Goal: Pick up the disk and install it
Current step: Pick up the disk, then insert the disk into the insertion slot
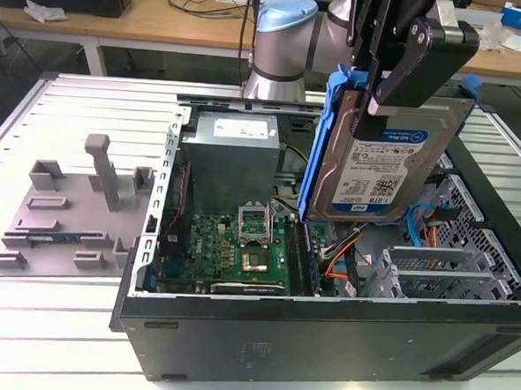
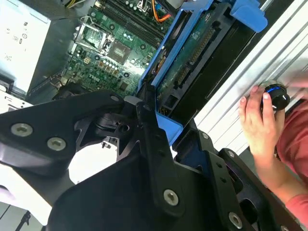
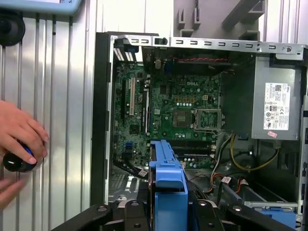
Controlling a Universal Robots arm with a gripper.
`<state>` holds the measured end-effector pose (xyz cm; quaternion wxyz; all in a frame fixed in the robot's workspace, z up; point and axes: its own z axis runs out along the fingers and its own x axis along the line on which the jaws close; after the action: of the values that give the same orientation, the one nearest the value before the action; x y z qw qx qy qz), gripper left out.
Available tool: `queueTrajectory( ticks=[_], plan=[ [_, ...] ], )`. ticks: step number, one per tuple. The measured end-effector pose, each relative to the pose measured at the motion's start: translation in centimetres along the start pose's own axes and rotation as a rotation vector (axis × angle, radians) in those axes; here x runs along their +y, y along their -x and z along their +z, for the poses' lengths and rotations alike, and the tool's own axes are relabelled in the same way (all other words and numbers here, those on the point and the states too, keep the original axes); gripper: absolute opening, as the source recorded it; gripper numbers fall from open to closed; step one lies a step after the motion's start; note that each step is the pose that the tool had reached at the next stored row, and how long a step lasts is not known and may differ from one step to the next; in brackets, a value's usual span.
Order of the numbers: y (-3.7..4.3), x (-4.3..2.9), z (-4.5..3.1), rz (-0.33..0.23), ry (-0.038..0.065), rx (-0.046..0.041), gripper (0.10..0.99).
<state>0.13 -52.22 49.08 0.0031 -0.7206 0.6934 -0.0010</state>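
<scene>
Gripping the disk (image 1: 377, 171) by its upper edge, the gripper (image 1: 386, 98) had its jaws closed on the metal body within the blue frame (image 1: 321, 137). It held the drive on edge, label toward the exterior camera, clear above the open computer case (image 1: 322, 340). That upright hold probably kept the flat body narrow enough to pass down between the case's walls. In the first wrist view the frame's end hung over the motherboard (image 3: 178, 110). Below, orange and blue cables (image 1: 340, 262) ran beside the metal drive cage (image 1: 451, 264) and looked likely to snag a descending drive. Beyond sat the grey power supply (image 1: 232, 149). Outside the case, a grey plastic fixture (image 1: 74, 210) lay on the ribbed bench (image 1: 71, 113). A person's hand (image 3: 21, 134) rested on a dark knob (image 3: 17, 161), apart from the case.
</scene>
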Motion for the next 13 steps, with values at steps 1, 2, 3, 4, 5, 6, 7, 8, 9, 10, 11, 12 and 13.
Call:
queueTrajectory(
  ticks=[1, 2, 3, 4, 5, 6, 7, 8, 9, 10, 11, 12, 13],
  plan=[
    [0.00, -0.01, 0.00, 0.000, 0.000, 0.0000, 0.369],
    [0.00, 0.00, 0.00, 0.000, 0.000, -0.0001, 0.369],
    [0.00, -0.01, 0.00, 0.000, 0.000, -0.0001, 0.369],
    [0.00, -0.01, 0.00, 0.000, 0.000, -0.0001, 0.369],
    [0.00, -0.01, 0.00, 0.000, 0.000, -0.0001, 0.369],
    [0.00, -0.01, 0.00, 0.000, 0.000, -0.0001, 0.369],
    [0.00, -0.02, 0.00, 0.000, 0.000, -0.0001, 0.369],
    [0.00, -0.02, 0.00, 0.000, 0.000, -0.0001, 0.369],
    [0.00, -0.02, 0.00, 0.000, 0.000, 0.0000, 0.369],
    [0.00, -0.02, 0.00, 0.000, 0.000, -0.0001, 0.369],
    [0.00, -0.02, 0.00, 0.000, 0.000, -0.0001, 0.369],
    [0.00, -0.03, 0.00, 0.000, 0.000, -0.0001, 0.369],
    [0.00, -0.03, 0.00, 0.000, 0.000, -0.0001, 0.369]
  ],
)
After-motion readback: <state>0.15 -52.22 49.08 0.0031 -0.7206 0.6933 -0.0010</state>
